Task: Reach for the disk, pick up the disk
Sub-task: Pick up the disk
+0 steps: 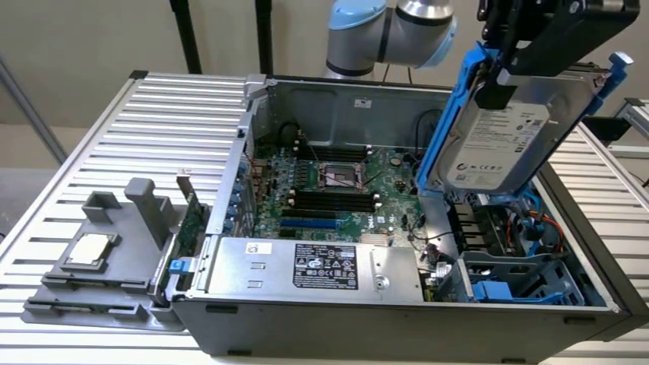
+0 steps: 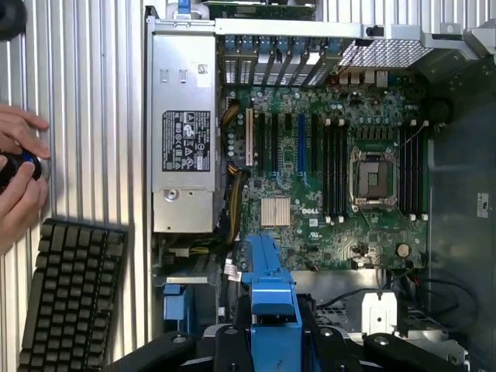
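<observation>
My claw is clamped on the blue carrier of the disk, holding it tilted and clear above the open computer case. Below the claw I see the motherboard, beyond that the power supply, farther out a keyboard and someone's hands.

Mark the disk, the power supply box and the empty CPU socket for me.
disk [image 1: 502, 141]: exterior view, on its white printed label.
power supply box [image 1: 324, 265]: exterior view, on its black label.
CPU socket [image 2: 374, 173]: wrist view, on the open socket's middle.
</observation>
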